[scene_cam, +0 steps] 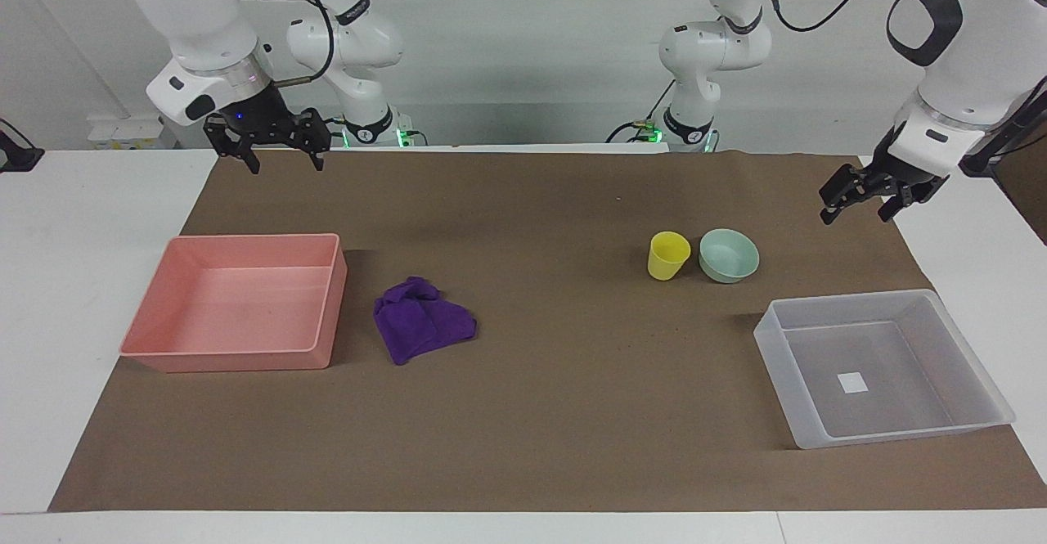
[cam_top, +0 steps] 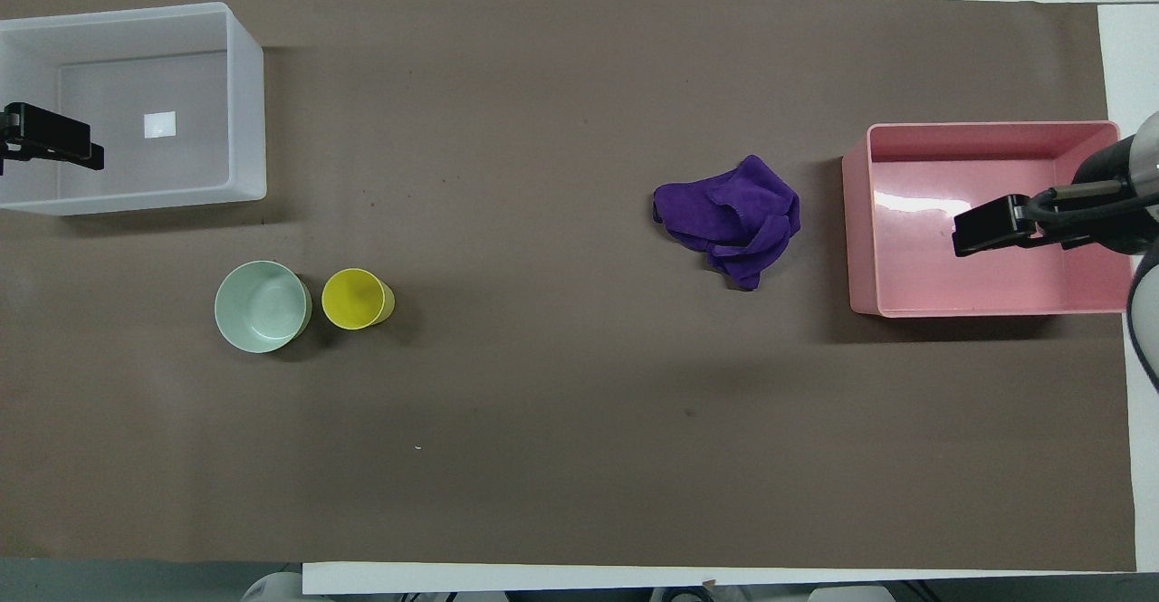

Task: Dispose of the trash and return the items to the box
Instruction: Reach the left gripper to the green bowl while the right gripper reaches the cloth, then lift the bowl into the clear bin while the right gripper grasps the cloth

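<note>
Nearest the robots, both empty grippers hang raised with jaws apart: the right gripper [scene_cam: 280, 154] above the pink tray [scene_cam: 323, 307] at the right arm's end of the table, the left gripper [scene_cam: 859, 200] at the opposite end. Mid-table sit the yellow cup [scene_cam: 667, 255] and mint-green bowl [scene_cam: 729, 255], close together. Farther out lie the crumpled purple rag [scene_cam: 421, 319] beside the tray, and the translucent box [scene_cam: 973, 356] toward the left arm's corner.
</note>
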